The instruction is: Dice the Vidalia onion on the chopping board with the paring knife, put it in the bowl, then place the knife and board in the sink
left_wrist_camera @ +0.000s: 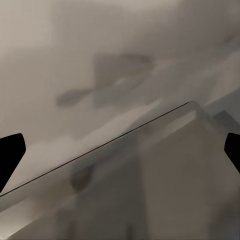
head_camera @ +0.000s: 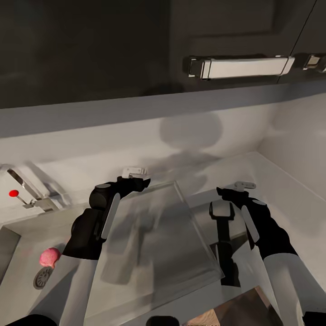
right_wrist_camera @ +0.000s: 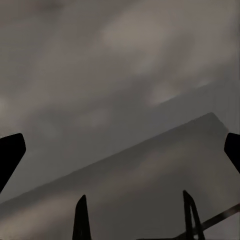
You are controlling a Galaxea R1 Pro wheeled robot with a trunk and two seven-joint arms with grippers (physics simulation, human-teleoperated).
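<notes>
One pink Vidalia onion lies beside the sink drain.

I see a dark wall cabinet overhead with a long chrome handle, above a pale backsplash.

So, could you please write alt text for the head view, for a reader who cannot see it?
Two black-and-white robot arms reach over a grey countertop, the left gripper and right gripper near the pale back wall. A small pinkish-red onion lies in the steel sink beside the round drain, below a tap with a red knob.
</notes>
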